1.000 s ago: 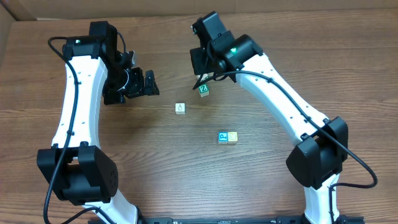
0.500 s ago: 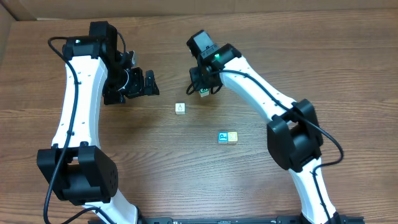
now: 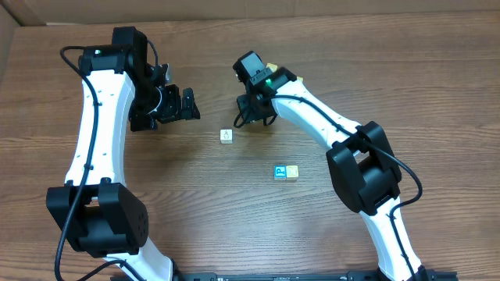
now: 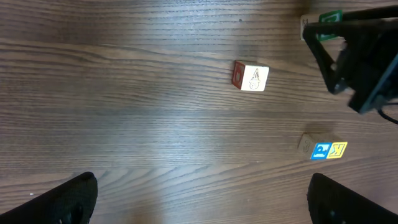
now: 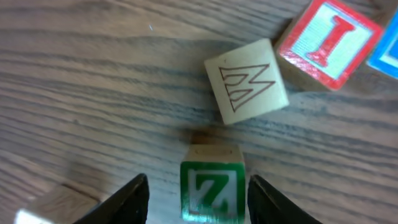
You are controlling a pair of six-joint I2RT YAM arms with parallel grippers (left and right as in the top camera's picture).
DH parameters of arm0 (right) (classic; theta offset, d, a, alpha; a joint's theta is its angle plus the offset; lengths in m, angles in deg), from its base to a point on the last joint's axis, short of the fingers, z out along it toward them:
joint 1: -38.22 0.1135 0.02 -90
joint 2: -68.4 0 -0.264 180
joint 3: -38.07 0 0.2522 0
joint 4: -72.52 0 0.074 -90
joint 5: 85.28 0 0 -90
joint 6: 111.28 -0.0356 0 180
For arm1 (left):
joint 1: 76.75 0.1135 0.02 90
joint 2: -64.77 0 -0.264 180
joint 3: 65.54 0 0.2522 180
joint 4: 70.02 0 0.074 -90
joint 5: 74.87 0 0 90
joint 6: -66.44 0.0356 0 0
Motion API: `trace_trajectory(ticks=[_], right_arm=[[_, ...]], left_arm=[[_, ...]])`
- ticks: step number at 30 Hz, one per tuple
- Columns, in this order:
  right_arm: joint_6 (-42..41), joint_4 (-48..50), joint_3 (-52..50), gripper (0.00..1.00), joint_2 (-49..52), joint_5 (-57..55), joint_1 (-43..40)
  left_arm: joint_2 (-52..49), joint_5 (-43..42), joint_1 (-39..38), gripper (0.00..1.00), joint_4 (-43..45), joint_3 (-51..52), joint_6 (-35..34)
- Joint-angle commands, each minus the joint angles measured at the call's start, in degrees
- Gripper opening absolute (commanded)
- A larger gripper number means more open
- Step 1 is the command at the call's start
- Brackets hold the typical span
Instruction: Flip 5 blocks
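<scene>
The green block [image 5: 212, 191], white Z showing, sits far centre, a white block [image 5: 247, 82] with a brown zigzag near it, askew. A second white block [image 3: 226, 136] stands alone mid-table; nearer right, the teal-blue block [image 3: 279, 172] touches the pale yellow block [image 3: 292, 172].

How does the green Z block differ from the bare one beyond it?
The wooden cube with a green face and white Z shows paint; the bare wooden cube with a brown drawing shows none. The green one sits between the right hand's fingers; the bare one lies free, askew. Both look similarly sized.
</scene>
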Motion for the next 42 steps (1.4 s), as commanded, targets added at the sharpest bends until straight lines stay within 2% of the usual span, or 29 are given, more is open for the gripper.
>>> trace_trajectory(ticks=[1, 6, 8, 18, 22, 28, 36, 42], right_arm=[[0.83, 2.01, -2.16, 0.53, -0.28, -3.02, 0.33], [0.81, 2.03, -2.16, 0.51, -0.28, -3.54, 0.33], [0.76, 2.49, -2.16, 0.48, -0.28, -3.54, 0.42], [0.79, 3.30, -1.62, 0.45, -0.31, -3.54, 0.66], [0.79, 2.82, -1.64, 0.37, -0.31, -3.54, 0.63], [0.28, 2.16, -1.62, 0.31, -0.50, -3.30, 0.66], [-1.16, -1.20, -1.62, 0.27, -6.45, -2.03, 0.94], [-6.03, -6.95, -1.62, 0.26, -11.65, -1.66, 2.51]], left_arm=[[-0.72, 0.11, -0.37, 1.00, 0.02, -1.44, 0.22], [-0.72, 0.11, -0.37, 1.00, 0.02, -1.44, 0.22], [-0.72, 0.11, -0.37, 1.00, 0.02, -1.42, 0.22], [-0.72, 0.11, -0.37, 1.00, 0.02, -1.44, 0.22], [-0.72, 0.11, -0.37, 1.00, 0.02, -1.44, 0.22], [-0.72, 0.09, -0.37, 1.00, 0.02, -1.44, 0.22], [-0.72, 0.11, -0.37, 1.00, 0.02, -1.44, 0.22], [-0.72, 0.11, -0.37, 1.00, 0.02, -1.44, 0.22]])
